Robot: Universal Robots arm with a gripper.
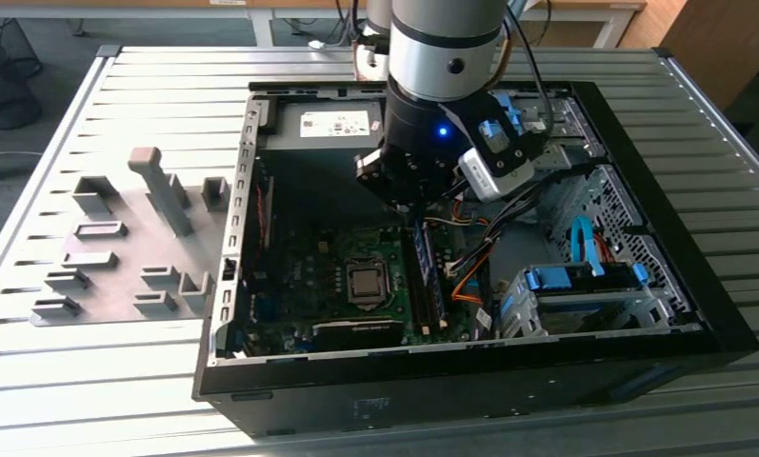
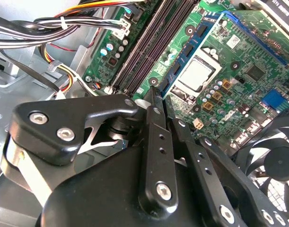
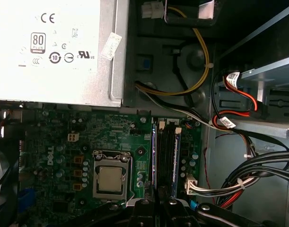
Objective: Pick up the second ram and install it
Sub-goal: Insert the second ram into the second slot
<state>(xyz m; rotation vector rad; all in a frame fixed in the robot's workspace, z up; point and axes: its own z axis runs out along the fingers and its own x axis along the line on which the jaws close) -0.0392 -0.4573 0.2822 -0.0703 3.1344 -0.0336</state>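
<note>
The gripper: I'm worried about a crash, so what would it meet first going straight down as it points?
Probably the RAM slots on the motherboard; the gripper hangs right over them, though the gap is hard to judge.

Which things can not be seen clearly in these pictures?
- Pincer tips: hidden by the arm in the exterior view; open or shut unclear in both wrist views.
- Second ram: its lower end is covered by the pincer in the first wrist view; whether fully seated is unclear.

gripper (image 2: pixel 153 94) fingertips hidden behind own linkage, jaw state unclear. Case fan (image 2: pixel 276 163) cut by frame edge. Arm blocks motherboard (image 1: pixel 341 257) rear edge.
</note>
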